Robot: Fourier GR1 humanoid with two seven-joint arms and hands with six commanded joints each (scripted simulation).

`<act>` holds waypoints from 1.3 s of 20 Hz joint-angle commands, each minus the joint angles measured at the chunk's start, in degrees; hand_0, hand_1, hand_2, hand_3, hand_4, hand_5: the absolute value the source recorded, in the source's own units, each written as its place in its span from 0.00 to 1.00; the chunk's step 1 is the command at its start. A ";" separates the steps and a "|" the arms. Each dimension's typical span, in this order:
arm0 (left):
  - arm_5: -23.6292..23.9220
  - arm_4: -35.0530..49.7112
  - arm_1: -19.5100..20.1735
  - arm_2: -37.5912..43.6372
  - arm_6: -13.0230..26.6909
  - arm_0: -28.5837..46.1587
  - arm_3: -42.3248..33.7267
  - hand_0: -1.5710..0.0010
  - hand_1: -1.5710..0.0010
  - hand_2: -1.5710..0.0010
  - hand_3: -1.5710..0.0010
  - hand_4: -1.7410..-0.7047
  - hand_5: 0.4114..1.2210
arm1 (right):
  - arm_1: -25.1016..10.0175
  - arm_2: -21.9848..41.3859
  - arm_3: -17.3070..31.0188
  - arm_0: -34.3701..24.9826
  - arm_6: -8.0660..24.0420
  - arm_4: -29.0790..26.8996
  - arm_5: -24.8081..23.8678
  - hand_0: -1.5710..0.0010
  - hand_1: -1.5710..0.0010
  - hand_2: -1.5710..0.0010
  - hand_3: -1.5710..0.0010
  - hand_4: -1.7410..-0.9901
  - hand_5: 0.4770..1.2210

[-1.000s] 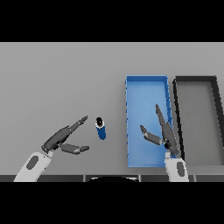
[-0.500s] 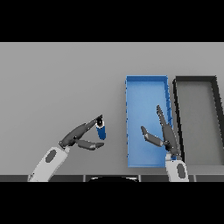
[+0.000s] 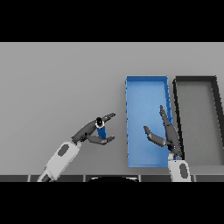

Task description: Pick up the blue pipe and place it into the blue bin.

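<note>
- Reaching in from the lower left of the frame, my left hand (image 3: 94, 131) sits right at the blue pipe (image 3: 101, 129), which stands on the table (image 3: 57, 83) just left of centre, low in the frame.
- The pipe lies between my upper fingers, which run up and to the right past its dark top end, and my thumb, which curves under it on the lower right. I judge the hand is closing round the pipe, but I cannot tell whether the grip is firm yet.
- The pipe's long axis looks roughly upright, its dark cap towards the top of the frame and its blue body below.
- The blue bin (image 3: 146, 85) lies to the right of the pipe, a long tray running from mid-frame down to the lower edge; its near wall is close beside my left fingertips. So the coming move is a short carry to the right over that wall.
- My left hand is plainly the nearer one to the pipe.
- My right hand (image 3: 166, 135) hangs over the lower right part of the blue bin, fingers spread and straight, holding nothing.
- A dark bin (image 3: 197, 79) stands just right of the blue one.
</note>
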 commanded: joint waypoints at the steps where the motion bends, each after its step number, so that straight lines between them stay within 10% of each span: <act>1: 0.27 0.06 -0.58 -0.12 -0.29 0.18 -0.06 0.98 0.91 0.86 0.93 0.43 0.25 | 0.42 0.53 -0.22 0.18 -0.02 0.38 -0.11 1.00 1.00 1.00 1.00 0.73 0.17; 6: 0.96 0.32 -2.34 -0.73 0.30 1.35 -0.61 0.43 0.36 0.34 0.36 0.21 0.71 | 0.97 0.52 0.04 -0.44 0.04 -0.12 -0.08 1.00 1.00 1.00 1.00 0.73 0.17; 10: 1.64 -0.93 -1.97 -2.57 -5.16 1.93 -0.42 0.18 0.15 0.14 0.19 0.09 0.88 | 0.55 0.50 -0.72 0.11 0.39 -0.06 0.00 1.00 1.00 1.00 1.00 0.73 0.17; 26: 4.36 0.75 -3.49 -4.26 3.67 -0.63 -15.93 0.01 0.00 0.00 0.05 0.00 1.00 | -0.86 -0.39 -0.81 0.36 -2.90 0.53 -0.23 1.00 1.00 1.00 1.00 0.81 0.17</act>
